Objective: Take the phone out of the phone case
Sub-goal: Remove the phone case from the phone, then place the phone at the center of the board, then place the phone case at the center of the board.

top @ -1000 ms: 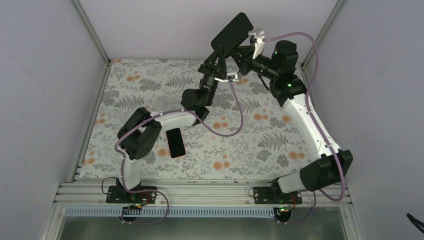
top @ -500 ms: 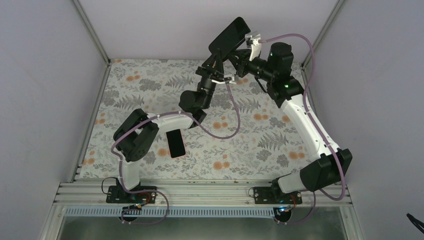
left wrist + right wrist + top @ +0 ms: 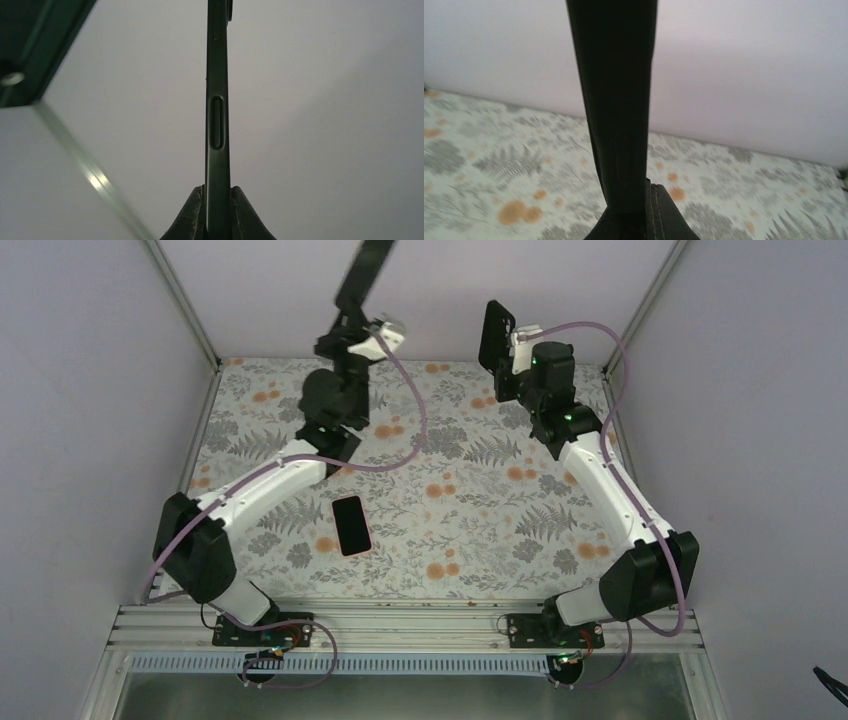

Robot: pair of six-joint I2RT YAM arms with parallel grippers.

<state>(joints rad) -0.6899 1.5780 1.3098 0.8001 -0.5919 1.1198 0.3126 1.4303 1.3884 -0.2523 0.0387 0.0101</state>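
Note:
My left gripper [image 3: 349, 320] is raised high at the back left and is shut on the lower end of a dark green phone [image 3: 366, 270]. In the left wrist view the phone [image 3: 217, 125] stands edge-on, its side button showing, pinched in the left gripper [image 3: 217, 190]. My right gripper [image 3: 508, 348] is up at the back right, shut on a black phone case [image 3: 493, 333]. In the right wrist view the case [image 3: 616, 100] rises as a dark slab from the right gripper [image 3: 631, 202]. Phone and case are well apart.
Another black phone with a pinkish rim [image 3: 351, 525] lies flat on the floral tablecloth [image 3: 480, 530] near the front left of centre. Grey walls close in the back and both sides. The aluminium rail [image 3: 400, 625] with the arm bases runs along the near edge.
Both grippers held one dark slab together at the back centre. Now the left arm has swung left and up with the phone, and the right gripper keeps the case.

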